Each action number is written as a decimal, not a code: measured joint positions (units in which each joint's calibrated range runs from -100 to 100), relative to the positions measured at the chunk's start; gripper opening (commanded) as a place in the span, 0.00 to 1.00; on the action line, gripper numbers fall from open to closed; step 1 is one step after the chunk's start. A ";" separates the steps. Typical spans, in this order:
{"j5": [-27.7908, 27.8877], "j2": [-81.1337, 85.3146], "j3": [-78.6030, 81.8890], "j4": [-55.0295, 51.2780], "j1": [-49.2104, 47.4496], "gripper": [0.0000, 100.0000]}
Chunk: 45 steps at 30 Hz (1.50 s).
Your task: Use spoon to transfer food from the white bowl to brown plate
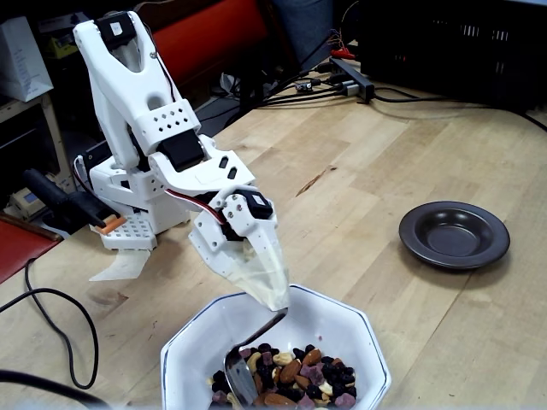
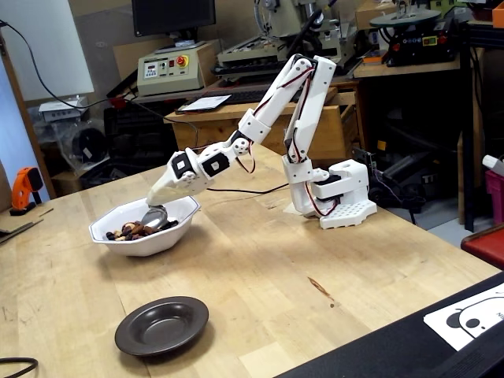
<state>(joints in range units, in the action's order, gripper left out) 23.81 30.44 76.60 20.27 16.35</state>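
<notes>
The white octagonal bowl (image 1: 350, 323) (image 2: 183, 214) holds a heap of food (image 1: 299, 372) (image 2: 130, 231): almonds, cashews, raisins and purple bits. My gripper (image 1: 275, 297) (image 2: 160, 192) reaches down over the bowl's rim and is shut on the handle of the silver spoon (image 1: 242, 376) (image 2: 153, 217). The spoon's oval bowl rests in the food. The brown plate (image 1: 454, 233) (image 2: 162, 324) lies empty on the wooden table, apart from the bowl.
The arm's white base (image 1: 128, 192) (image 2: 340, 197) stands on the table. Black cables (image 1: 60, 342) lie near the table's left edge in a fixed view. A power strip (image 1: 352, 75) and cables lie at the far edge. An orange tool (image 2: 26, 187) lies at the table's left.
</notes>
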 measured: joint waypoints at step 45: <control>0.15 -1.46 -1.18 1.53 0.00 0.04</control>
<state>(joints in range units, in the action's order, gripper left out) 23.96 28.98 75.42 21.80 16.35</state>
